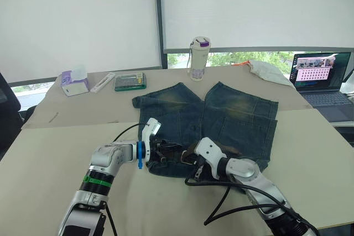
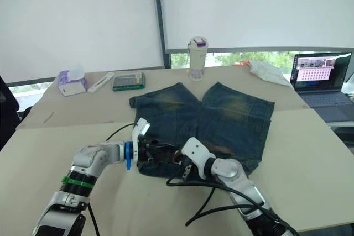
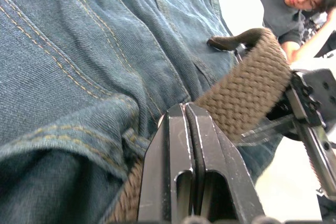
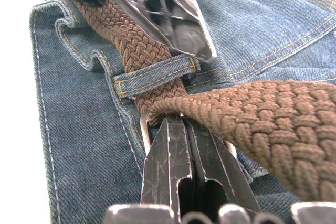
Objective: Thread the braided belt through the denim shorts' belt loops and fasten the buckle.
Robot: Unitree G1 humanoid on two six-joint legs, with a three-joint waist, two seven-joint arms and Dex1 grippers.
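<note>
1. The belt point(image 4: 142, 45) lies along the waistband of the shorts point(image 1: 221, 114), at the edge nearest the robot, and passes under a loop point(image 4: 155, 74).
2. The shorts lie flat mid-counter point(image 1: 50, 158), with bare counter on both sides.
3. The left gripper point(image 3: 184, 129) has its jaws squeezed together at the belt.
4. The right gripper point(image 4: 181, 129) has its jaws pressed together by the silver buckle point(image 4: 144, 129).
5. A bottle point(image 1: 199, 58) stands behind the shorts.

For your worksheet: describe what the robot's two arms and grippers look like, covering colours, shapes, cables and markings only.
Both arms are silver-grey with white shells near the wrists. The left arm carries a green band on its forearm and a blue ring at the wrist. Black cables loop off the right arm. The left gripper and right gripper each have two flat, black, tapering fingers with slotted bases; the right's are scratched.
</note>
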